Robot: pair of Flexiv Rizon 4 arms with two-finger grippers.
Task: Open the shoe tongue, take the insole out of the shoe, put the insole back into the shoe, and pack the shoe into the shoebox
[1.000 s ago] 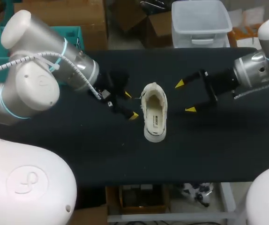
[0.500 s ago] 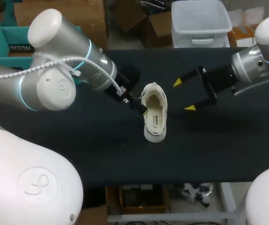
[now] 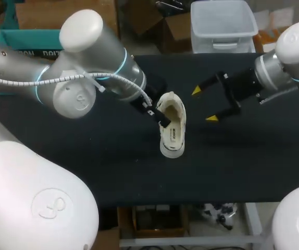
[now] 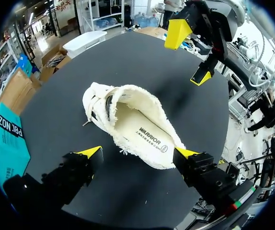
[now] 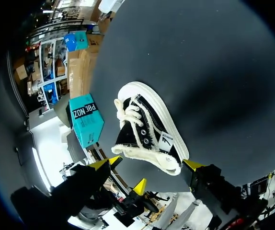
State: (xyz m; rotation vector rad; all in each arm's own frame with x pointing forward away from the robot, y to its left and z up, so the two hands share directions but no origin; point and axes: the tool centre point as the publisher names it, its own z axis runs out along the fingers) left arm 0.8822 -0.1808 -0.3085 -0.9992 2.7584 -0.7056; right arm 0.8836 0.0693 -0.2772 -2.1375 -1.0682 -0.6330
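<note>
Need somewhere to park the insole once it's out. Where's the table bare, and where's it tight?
Bare: the wide strip of table between the shoe and the near edge, running on into the near corner on the right arm's side. Tight: around the shoe, with the left gripper open close at one side and the right gripper open a short way off the other.

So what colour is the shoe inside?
The insole is cream white, clearest in left wrist view.

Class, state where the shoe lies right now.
Head view: the shoe lies mid-table, at the left gripper's open fingers, the right gripper to its right.
</note>
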